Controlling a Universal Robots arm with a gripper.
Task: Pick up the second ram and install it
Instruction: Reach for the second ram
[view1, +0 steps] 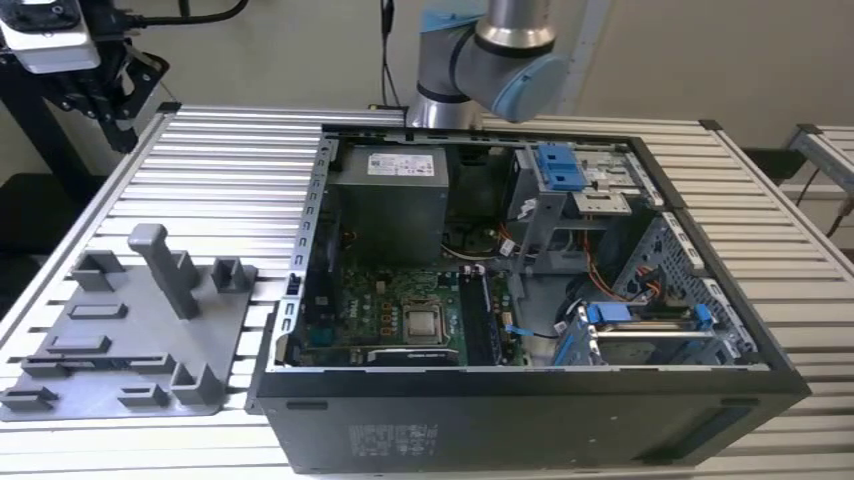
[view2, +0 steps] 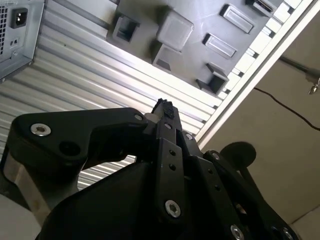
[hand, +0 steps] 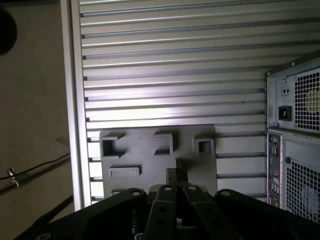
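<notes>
On my feed the table (view1: 227, 170) reads bare silver alu, ribbed in parallel slats, w/ a white glare band across it in both wrist views. Fixture tray (view1: 120, 340) is plain mid-grey all over. PC case (view1: 534, 420) is black outside. In the first wrist view I see its rear as pale grey metal w/ fine mesh perforation. Motherboard (view1: 387, 300) is green, w/ a silver CPU (view1: 424, 322) square on it. PSU (view1: 387, 195) is dull grey w/ a white label. Drive-bay clips (view1: 561, 168) are light blue and the wires (view1: 627, 285) orange. Arm (view1: 514, 60) is silver w/ pale blue joint caps. Gripper (view2: 162, 106) is matte black w/ silver screw heads. Wall (view1: 267, 50) looks cream to me.
</notes>
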